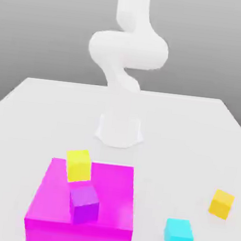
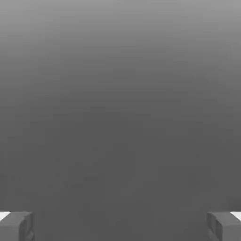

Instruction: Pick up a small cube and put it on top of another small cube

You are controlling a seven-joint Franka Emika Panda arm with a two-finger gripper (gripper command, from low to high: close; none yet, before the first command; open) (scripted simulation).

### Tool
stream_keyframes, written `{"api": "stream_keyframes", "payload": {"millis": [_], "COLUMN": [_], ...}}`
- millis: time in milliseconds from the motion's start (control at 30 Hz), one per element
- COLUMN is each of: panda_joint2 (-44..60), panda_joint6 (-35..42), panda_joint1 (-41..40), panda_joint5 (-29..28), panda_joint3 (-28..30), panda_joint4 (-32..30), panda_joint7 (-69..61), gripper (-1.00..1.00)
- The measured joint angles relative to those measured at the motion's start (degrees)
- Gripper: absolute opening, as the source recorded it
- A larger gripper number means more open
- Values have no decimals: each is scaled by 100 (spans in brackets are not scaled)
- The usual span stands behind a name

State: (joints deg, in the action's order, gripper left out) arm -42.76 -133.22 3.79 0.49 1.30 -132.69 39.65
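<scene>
orange cube: your small matte orange-yellow cube [image 1: 222,203] sits flat on the white table [image 1: 34,113], no long axis, at 1 o'clock from the small matte cyan cube [image 1: 178,235], apart.
gripper [image 2: 120,226]: your jaws stand spread wide, grasping nothing.

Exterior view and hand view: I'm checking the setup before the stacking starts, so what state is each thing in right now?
Orange-yellow cube: on the table, alone, not held.
Cyan cube: on the table, nothing on top.
Lemon-yellow cube: flat, on top of the magenta block.
Purple cube: on top of the magenta block.
Magenta block: flat on the table.
Gripper: open, empty.
</scene>
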Motion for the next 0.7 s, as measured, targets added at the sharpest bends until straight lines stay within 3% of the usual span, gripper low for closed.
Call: {"api": "stream_keyframes", "payload": {"millis": [700], "panda_joint2": [2604], "panda_joint6": [-1204], "panda_joint1": [2725], "panda_joint5": [689], "panda_joint3": [679], "panda_joint4": [-762], "panda_joint7": [-5402], "gripper": [0]}}
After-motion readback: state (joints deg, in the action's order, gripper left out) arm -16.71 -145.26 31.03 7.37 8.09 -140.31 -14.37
